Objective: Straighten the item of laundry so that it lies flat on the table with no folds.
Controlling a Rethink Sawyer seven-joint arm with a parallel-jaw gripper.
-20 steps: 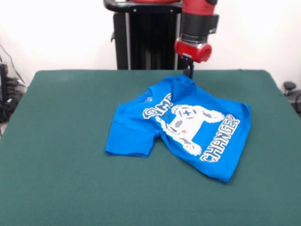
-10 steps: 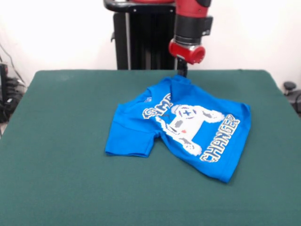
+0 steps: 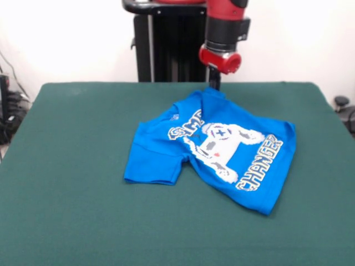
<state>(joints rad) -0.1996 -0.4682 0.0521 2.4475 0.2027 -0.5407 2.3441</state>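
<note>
The bright blue T-shirt (image 3: 222,147) lies crumpled on the dark green table (image 3: 72,166), right of the middle. Its white game controller print and "GAME CHANGER" lettering face up and run slantwise. One sleeve is folded out at the lower left, and the cloth is creased around the collar. My gripper (image 3: 214,84) hangs from the red arm at the shirt's far edge. It looks shut on a corner of the shirt, which rises to a small peak under it.
The robot's black pedestal (image 3: 169,44) stands behind the table's far edge. Cables and gear show past the table's left edge (image 3: 8,111) and right edge (image 3: 344,108).
My gripper has moved a little to the left along the shirt's far edge, and the pinched corner has shifted with it. The rest of the shirt has not moved.
</note>
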